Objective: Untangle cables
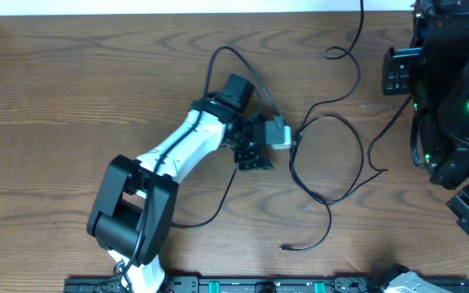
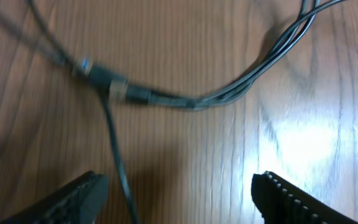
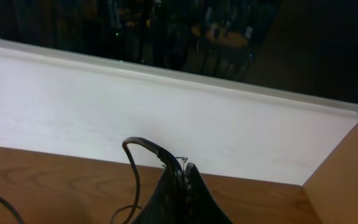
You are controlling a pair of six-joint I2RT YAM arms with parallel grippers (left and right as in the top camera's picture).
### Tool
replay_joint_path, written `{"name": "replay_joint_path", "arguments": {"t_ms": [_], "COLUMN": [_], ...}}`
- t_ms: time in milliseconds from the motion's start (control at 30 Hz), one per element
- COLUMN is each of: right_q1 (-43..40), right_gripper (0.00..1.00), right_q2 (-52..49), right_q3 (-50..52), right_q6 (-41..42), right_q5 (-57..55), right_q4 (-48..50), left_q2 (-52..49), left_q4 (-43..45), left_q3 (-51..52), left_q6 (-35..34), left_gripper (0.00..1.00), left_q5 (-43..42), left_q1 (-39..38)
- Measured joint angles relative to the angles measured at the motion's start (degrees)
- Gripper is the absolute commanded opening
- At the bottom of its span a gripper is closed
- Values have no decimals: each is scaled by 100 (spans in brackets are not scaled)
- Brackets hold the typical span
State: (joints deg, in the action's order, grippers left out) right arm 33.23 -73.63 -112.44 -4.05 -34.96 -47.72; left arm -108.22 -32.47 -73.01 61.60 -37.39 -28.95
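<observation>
Black cables lie in a loose loop right of centre on the wooden table, and one strand ends in a small plug near the front. My left gripper is low over the loop's left side. In the left wrist view it is open; one black strand runs between the fingers near the left one, and joined plugs and a cable bundle lie ahead. My right gripper is shut on a black cable, held up facing the white wall. I see no white cable.
The right arm's dark body fills the table's right edge. A black strand runs from the top edge down to the loop. A white wall borders the far side. The left arm's base is at the front left.
</observation>
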Motion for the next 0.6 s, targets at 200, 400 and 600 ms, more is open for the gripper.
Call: {"name": "replay_joint_path", "arguments": {"t_ms": [200,400,600], "right_q1": [0,0,0], "right_gripper": [1,1,1], "right_q2": [-9,-9,-7], "right_q3": [0,0,0], "right_q6": [0,0,0], "right_q5": [0,0,0], "right_q4": [-28,-107,-192], "left_q2": [0,-138,-802], "left_q4": [166,308,625], "left_q3": [0,0,0], "left_q6": [17,17,-66], "left_gripper": [75,75,75], "left_q5": [-4,-2,116], "left_q1": [-170,-170,-170]}}
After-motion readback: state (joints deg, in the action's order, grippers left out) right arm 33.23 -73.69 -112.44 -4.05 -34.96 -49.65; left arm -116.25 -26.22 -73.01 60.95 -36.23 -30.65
